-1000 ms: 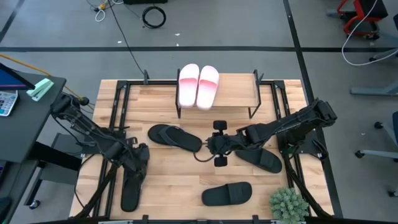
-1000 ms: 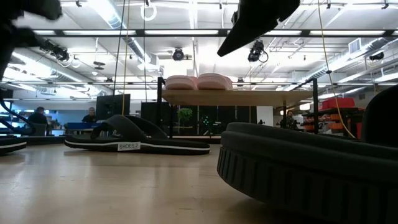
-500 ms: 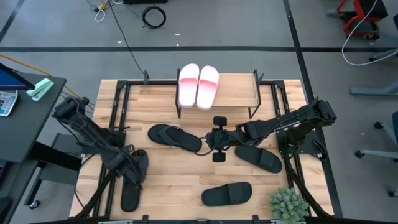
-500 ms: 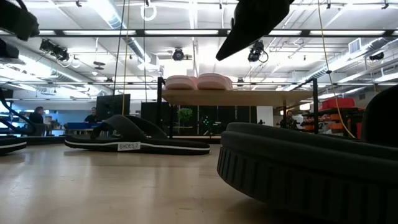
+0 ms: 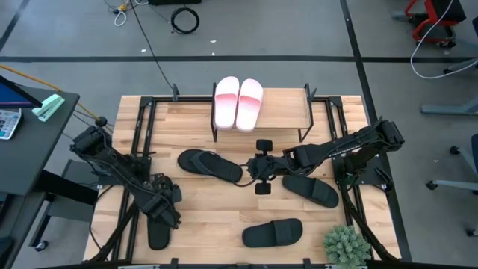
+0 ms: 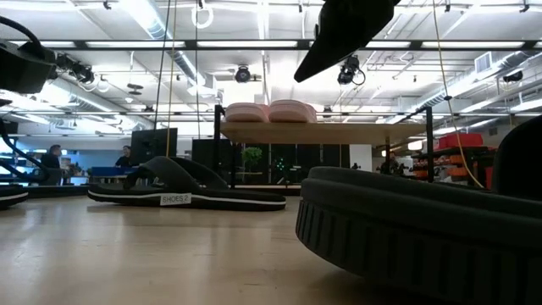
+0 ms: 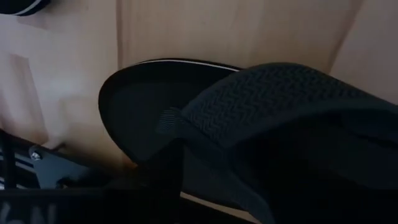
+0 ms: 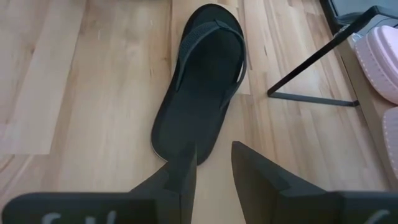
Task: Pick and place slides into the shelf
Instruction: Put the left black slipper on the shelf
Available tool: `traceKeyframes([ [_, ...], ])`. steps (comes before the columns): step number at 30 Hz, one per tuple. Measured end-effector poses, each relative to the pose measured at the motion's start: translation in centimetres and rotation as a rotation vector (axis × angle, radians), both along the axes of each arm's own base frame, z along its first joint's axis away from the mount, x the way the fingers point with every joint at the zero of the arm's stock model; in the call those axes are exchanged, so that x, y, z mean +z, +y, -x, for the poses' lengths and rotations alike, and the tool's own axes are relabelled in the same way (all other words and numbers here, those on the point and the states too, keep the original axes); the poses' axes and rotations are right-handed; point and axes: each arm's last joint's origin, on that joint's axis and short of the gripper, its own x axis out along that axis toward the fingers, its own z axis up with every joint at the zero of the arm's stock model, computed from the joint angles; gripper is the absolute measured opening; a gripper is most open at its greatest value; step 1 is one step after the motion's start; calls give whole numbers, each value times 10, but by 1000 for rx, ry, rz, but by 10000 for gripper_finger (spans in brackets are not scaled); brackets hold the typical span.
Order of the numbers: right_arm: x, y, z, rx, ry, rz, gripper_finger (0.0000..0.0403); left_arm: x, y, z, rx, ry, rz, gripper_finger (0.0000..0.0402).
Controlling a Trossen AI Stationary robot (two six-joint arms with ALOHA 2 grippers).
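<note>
Two pink-and-white slides (image 5: pixel 237 102) lie side by side on the left half of the shelf's top board (image 5: pixel 284 108). A black thong flip-flop (image 5: pixel 209 164) lies flat in front of the shelf. My right gripper (image 5: pixel 258 168) is open and hangs just off its heel end (image 8: pixel 180 146). A second black sandal (image 5: pixel 315 191) lies under the right arm. One black wide-strap slide (image 5: pixel 272 233) lies by the near edge. My left gripper (image 5: pixel 160 203) hangs over another thong flip-flop, whose textured strap (image 7: pixel 280 99) fills the left wrist view.
A potted plant (image 5: pixel 346 245) stands at the table's near right corner. Black frame rails (image 5: pixel 142 142) run along the left and right sides. The right half of the shelf's top board is bare. In the low view, people (image 6: pixel 51 158) sit in the room far behind the table.
My left arm has lowered and turned its gripper over the black flip-flop on the left. My right gripper has moved slightly toward the far edge, closer to the flip-flop's heel.
</note>
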Motion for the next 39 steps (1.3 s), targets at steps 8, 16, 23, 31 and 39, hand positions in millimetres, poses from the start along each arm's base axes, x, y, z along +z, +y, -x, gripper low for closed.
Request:
traceKeyframes([
  [8, 0, 0, 0, -1, 0, -2, 107, 2, 7, 0, -7, -36, -117, 189],
  [16, 0, 0, 0, -2, -1, -2, 107, 3, 16, -5, 21, -43, -153, 97],
  [23, 0, 0, 0, -2, -1, -2, 107, 7, 22, -7, 46, -16, -180, 19],
  [31, 0, 0, 0, -29, -7, -30, 107, 70, 8, -26, -11, -86, -181, 13],
  [39, -12, 2, 18, -200, 151, -136, 107, 180, 7, -55, -172, -479, -255, 15],
])
